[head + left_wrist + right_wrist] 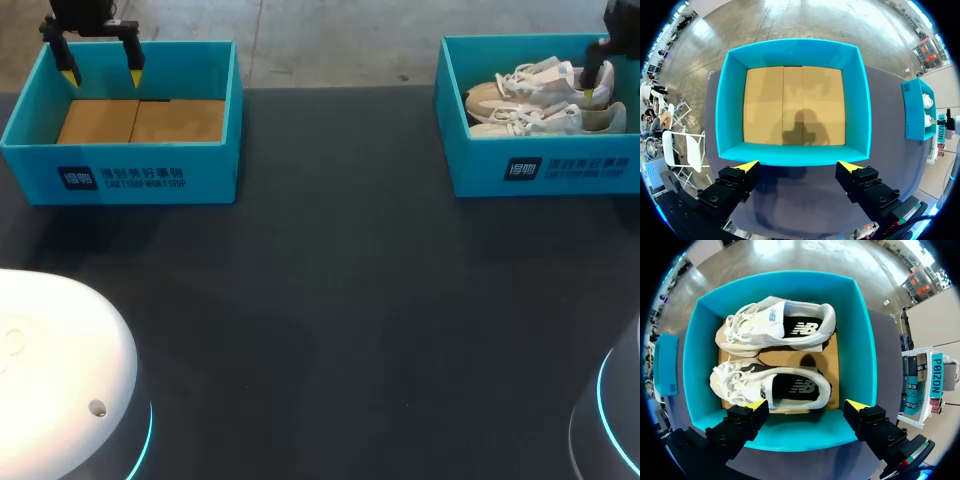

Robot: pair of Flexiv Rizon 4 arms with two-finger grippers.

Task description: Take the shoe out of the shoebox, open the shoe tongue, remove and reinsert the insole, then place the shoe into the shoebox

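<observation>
Beneath the right jaws, on the dark table, stands the right shoebox, a turquoise carton with the pair of shoes in it. These jaws are spread wide and hold nothing. Their yellow fingertips hang over the box's near wall, one towards each end of it.

Just ahead of the jaws lies the nearer shoe, white and beige with loose white laces, and its dark insole shows through the opening. The farther shoe lies past it against the opposite wall. The two shoes are side by side and soles down, with a strip of brown cardboard floor showing between them. Both toes point towards the other box. In the head view the right jaws show at the heel end of the pair.

The left jaws are also wide apart and grip nothing. They hang above the left shoebox, with their fingertips at its near wall. Seen from that wrist, the box lies ahead of the jaws — its near turquoise wall sits between the two tips. The jaws' shadow falls on the plain brown bottom.

The two boxes stand well apart, towards opposite ends of the table's far edge.
</observation>
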